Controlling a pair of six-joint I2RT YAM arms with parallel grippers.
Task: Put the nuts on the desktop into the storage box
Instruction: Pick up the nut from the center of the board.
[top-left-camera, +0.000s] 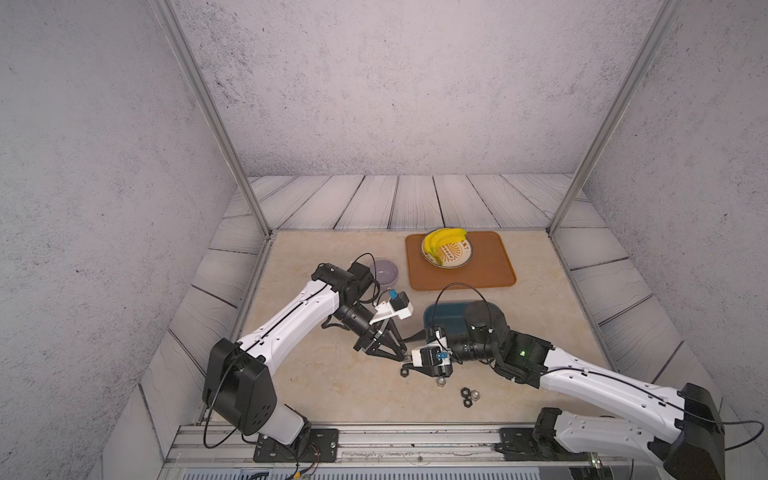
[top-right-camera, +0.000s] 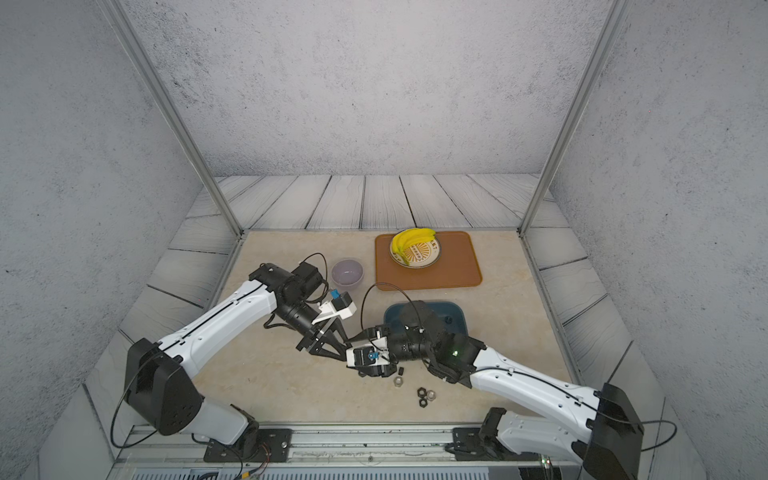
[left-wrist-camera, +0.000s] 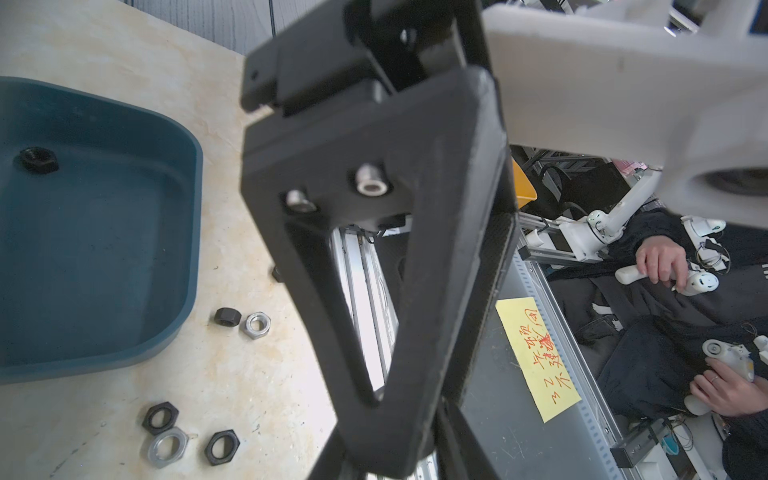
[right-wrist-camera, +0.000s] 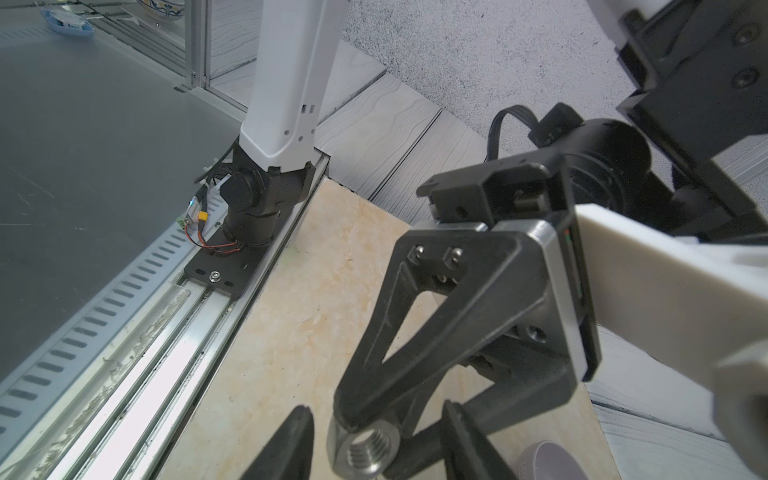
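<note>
My left gripper (top-left-camera: 404, 354) is shut on a silver nut (right-wrist-camera: 363, 451), held well above the desktop (top-left-camera: 332, 374). My right gripper (right-wrist-camera: 376, 444) is open, with one finger on each side of that nut and a gap on both sides. On the desktop lie a silver nut (top-left-camera: 440, 381) and a black nut (left-wrist-camera: 227, 316) side by side. Nearer the front is a cluster of three nuts (top-left-camera: 469, 395), two black and one silver. The teal storage box (top-left-camera: 451, 318) stands behind the right wrist with one black nut (left-wrist-camera: 39, 160) in it.
A lilac bowl (top-left-camera: 384, 272) stands behind the left arm. An orange-brown tray (top-left-camera: 490, 274) at the back carries a plate (top-left-camera: 461, 259) with bananas (top-left-camera: 444, 239). The two arms meet mid-table, close to each other.
</note>
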